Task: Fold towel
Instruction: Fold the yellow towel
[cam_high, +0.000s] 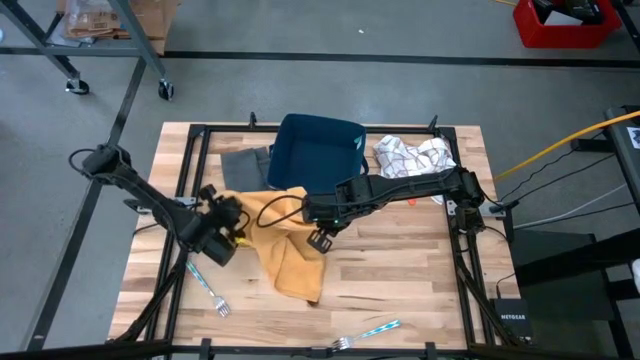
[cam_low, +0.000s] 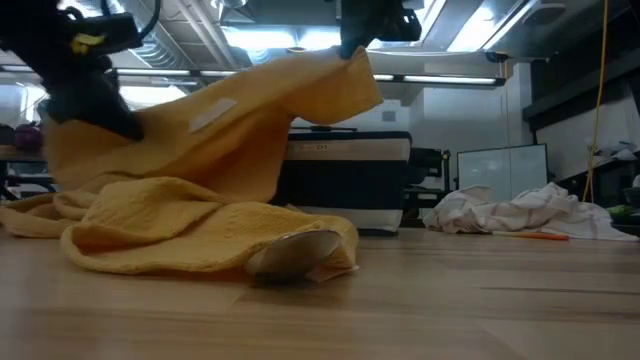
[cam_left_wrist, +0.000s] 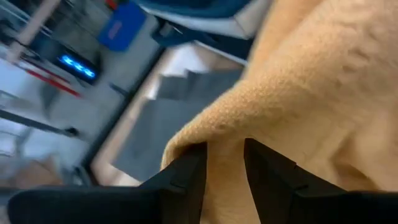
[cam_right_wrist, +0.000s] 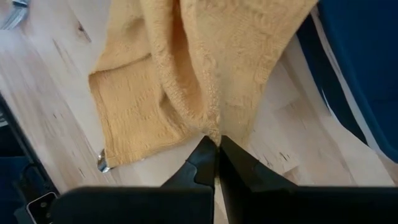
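Observation:
A yellow towel (cam_high: 285, 245) lies rumpled on the wooden table, partly raised by both grippers. In the low view the towel (cam_low: 200, 170) slopes between two lifted points, and its lower folds rest on the table over a metal utensil (cam_low: 295, 255). My left gripper (cam_high: 228, 215) is shut on the towel's left part. My right gripper (cam_high: 316, 212) is shut on its right part, in front of the blue bin (cam_high: 315, 150). My left gripper pinches a rolled edge of the towel (cam_left_wrist: 217, 140) between its two fingers (cam_left_wrist: 189, 174); how many layers, I cannot tell. That part is lifted off the table and the cloth sags away from it. My right gripper pinches a bunched point of the towel's edge (cam_right_wrist: 214, 127) at its fingertips (cam_right_wrist: 205, 158), pointing down from above. The cloth is lifted there, highest in the low view at this corner (cam_low: 355, 60), and the rest hangs slack down onto the table.
A grey cloth (cam_high: 245, 165) lies left of the blue bin, and a white patterned cloth (cam_high: 410, 155) lies right of it. Two forks with light blue handles lie on the near part of the table, one fork (cam_high: 207, 290) at the left, the other fork (cam_high: 365, 333) by the near edge.

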